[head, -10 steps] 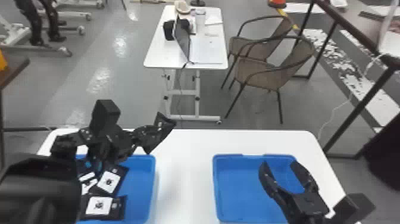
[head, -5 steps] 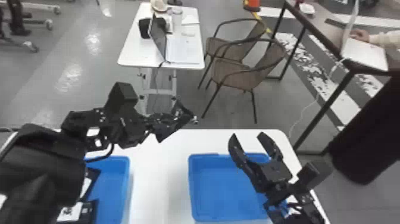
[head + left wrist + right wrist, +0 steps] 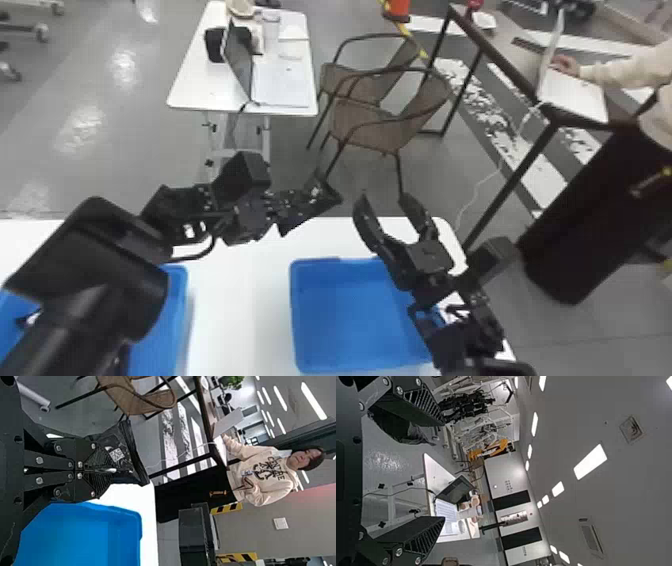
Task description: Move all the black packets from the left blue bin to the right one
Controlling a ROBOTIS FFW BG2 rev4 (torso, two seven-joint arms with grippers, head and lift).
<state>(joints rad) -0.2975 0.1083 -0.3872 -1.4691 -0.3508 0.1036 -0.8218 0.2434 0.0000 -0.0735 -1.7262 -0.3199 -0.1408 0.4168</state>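
- Beyond the right blue bin's far-left corner, our left gripper pinches one black packet, fingers closed; we seem mid-handover.
- Beyond the bin's far edge, our right gripper gapes wide, empty; next we probably close it on the packet, then release our left.
- We count two bins, the left blue bin left of our landmark; its packets we cannot count.

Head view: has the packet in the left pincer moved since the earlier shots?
Yes, rightward. The packet first hung wholly left of the right bin; now its tip extends past that bin's left edge.
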